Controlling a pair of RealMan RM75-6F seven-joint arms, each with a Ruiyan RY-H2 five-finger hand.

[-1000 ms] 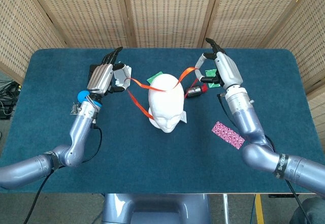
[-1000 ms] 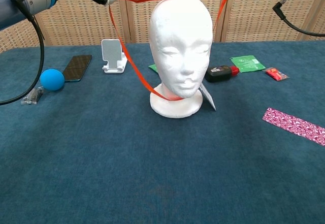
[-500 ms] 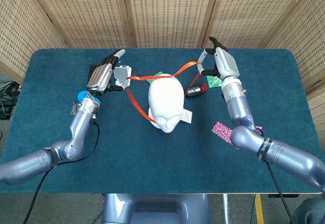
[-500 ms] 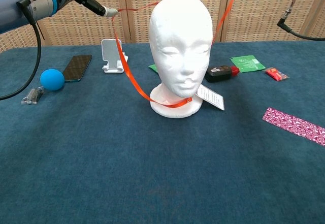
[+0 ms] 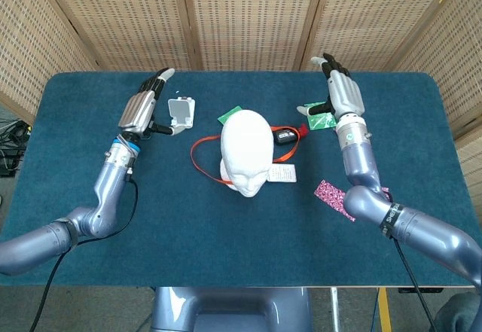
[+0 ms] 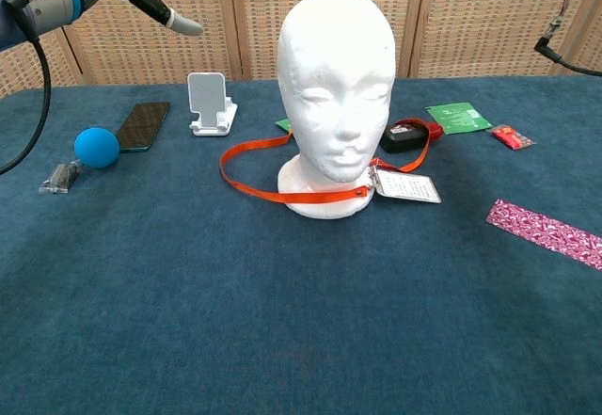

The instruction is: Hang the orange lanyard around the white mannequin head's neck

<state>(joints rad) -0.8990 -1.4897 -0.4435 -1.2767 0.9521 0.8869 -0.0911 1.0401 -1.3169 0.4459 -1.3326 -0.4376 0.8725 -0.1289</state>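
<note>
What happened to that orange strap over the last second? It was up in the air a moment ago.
Both hands let it go. The orange lanyard dropped from above the white mannequin head and now lies looped round its base on the table, badge in front. The left robot hand and right robot hand drew outward, open. The phone, blue ball and stand stayed put.

I see a table (image 5: 90, 287) covered in dark blue cloth. At its middle stands the white mannequin head (image 5: 247, 151) on its round base, with the orange lanyard (image 6: 246, 182) lying on the cloth in a loop around that base and its card (image 6: 406, 187) flat just beside it. Towards the left lie a blue ball (image 6: 95, 146), a dark phone (image 6: 143, 125) and a white phone stand (image 6: 210, 103). Right of the head I make out a black and red device (image 6: 408, 135), a green packet (image 6: 457, 116), a small red packet (image 6: 512, 135) and a pink patterned strip (image 6: 546, 231).
</note>
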